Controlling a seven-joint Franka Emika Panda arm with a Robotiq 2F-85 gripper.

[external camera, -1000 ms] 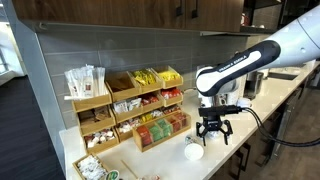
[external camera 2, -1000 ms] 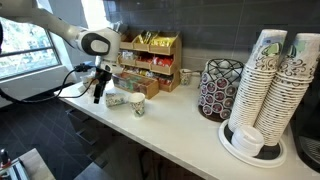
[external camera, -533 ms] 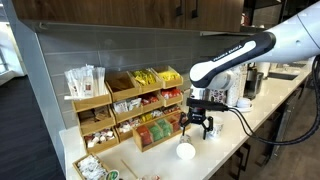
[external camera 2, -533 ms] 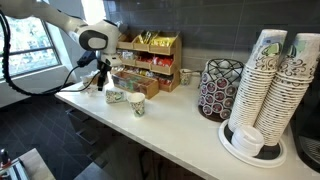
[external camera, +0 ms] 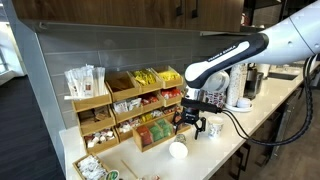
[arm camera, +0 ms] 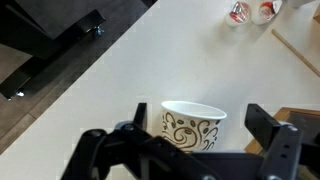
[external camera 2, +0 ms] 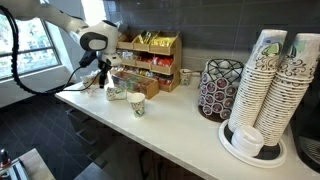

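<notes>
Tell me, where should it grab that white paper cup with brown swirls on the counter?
Probably across the patterned side wall, midway along, coming from straight above. The white paper cup with brown swirls seems to lie on its side on the white counter, so it could roll; closing on both sides would pin it. The open gripper is still above it.
</notes>
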